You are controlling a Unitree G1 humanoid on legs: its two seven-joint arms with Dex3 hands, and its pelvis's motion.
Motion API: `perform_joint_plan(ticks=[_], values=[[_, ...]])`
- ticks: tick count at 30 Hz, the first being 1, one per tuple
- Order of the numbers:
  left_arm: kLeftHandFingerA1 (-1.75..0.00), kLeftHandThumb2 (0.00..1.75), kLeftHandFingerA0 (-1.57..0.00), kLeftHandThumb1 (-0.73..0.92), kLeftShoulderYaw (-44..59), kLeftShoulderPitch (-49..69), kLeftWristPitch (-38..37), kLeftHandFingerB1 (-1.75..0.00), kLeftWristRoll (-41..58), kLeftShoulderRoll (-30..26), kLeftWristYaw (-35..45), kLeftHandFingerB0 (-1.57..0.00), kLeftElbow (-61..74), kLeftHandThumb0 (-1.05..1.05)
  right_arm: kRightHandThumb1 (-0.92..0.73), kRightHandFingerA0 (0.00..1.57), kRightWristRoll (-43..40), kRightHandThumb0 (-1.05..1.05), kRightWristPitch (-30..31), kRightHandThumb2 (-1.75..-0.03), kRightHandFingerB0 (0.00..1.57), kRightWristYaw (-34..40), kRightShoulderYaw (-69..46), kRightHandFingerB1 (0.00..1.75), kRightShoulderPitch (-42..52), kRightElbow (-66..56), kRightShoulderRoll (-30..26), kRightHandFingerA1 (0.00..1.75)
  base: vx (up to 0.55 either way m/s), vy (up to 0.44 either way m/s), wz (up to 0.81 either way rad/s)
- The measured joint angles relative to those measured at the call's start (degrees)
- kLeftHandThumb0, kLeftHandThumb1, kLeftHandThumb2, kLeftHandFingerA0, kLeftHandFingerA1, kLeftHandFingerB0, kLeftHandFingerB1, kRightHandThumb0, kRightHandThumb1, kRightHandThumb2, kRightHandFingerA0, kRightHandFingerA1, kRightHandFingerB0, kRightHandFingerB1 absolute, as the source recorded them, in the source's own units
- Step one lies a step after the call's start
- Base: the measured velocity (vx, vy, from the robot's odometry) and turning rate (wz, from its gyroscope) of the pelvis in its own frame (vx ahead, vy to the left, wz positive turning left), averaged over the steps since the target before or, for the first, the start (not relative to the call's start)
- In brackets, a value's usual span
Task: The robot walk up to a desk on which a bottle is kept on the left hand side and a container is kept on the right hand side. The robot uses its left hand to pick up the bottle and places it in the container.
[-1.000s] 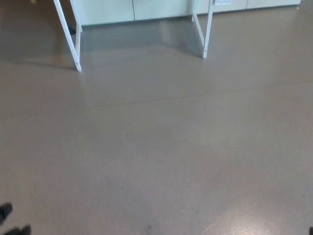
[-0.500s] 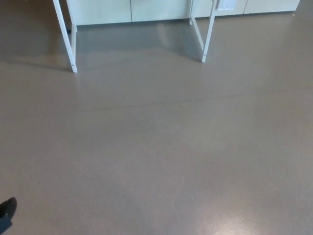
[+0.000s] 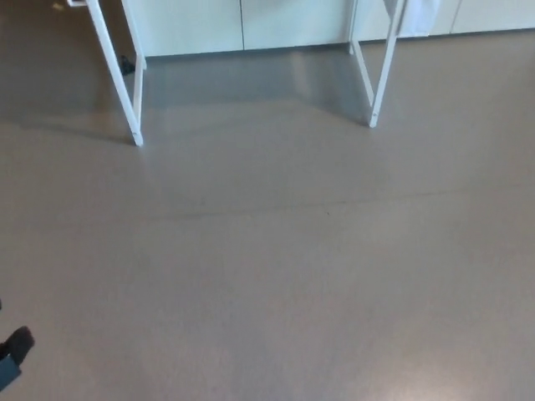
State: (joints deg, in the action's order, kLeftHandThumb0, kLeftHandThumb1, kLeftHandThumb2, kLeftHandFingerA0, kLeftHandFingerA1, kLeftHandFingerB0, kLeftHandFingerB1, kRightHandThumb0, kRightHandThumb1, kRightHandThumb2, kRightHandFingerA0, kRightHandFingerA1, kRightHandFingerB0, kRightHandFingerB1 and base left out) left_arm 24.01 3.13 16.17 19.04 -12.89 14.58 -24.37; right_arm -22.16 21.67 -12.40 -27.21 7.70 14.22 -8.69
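Observation:
Neither the bottle nor the container shows in the head view. Only the white legs of a desk stand at the top of the picture, the left pair at the upper left and the right pair at the upper right. The desk top is cut off by the top edge. A small black part of my left hand pokes in at the bottom left edge, too little to tell how it is held. My right hand is out of the picture.
Grey-brown smooth floor fills most of the picture. Pale cabinet fronts run along the wall behind the desk legs. A small dark object lies on the floor by the left legs.
The whole picture has shifted: the desk legs now sit lower and further right in the frame, so the camera has moved. The black hand tip at the bottom left has stayed near that edge.

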Motion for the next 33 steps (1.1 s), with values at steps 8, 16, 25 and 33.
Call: perform_joint_plan(ticks=[8, 16, 25, 33], values=[[-0.35, 0.64, -0.29, 0.76, -0.3, 0.1, 0.4, -0.29, 0.3, 0.0, 0.4, -0.17, 0.0, -0.16, -0.38, 0.26, -0.5, -0.12, 0.2, -0.87, 0.21, 0.0, 0.1, 0.55, -0.1, 0.1, -0.2, 0.59, 0.33, -0.042, -0.11], [-0.35, 0.64, -0.29, 0.76, -0.3, -0.4, 0.9, -0.29, 0.3, -0.6, 0.5, -0.18, -0.3, -0.16, -0.38, 0.22, -0.8, -0.12, 0.4, -0.87, 0.19, 0.1, 0.4, 0.54, 0.1, 0.1, 0.0, 0.57, 0.47, 0.187, -0.22], [-0.35, 0.67, -0.31, 0.76, -0.6, 2.8, 1.0, -0.31, 0.1, -0.8, 0.5, -0.21, -0.2, -0.19, -0.44, 0.19, -0.9, -0.09, 0.3, -0.91, 0.16, -0.5, 0.5, 0.53, 4.6, 0.0, 0.2, 0.56, 0.44, 0.071, 0.15], [-0.36, 0.67, -0.28, 0.75, -2.7, 5.4, 1.8, -0.31, -0.3, -0.9, 1.6, -0.19, -2.3, -0.22, -0.61, 0.26, -1.0, -0.12, -2.5, -0.57, 0.24, -3.2, 0.3, 0.44, 9.7, 2.3, 0.7, 0.51, 0.54, -0.082, 0.05]])
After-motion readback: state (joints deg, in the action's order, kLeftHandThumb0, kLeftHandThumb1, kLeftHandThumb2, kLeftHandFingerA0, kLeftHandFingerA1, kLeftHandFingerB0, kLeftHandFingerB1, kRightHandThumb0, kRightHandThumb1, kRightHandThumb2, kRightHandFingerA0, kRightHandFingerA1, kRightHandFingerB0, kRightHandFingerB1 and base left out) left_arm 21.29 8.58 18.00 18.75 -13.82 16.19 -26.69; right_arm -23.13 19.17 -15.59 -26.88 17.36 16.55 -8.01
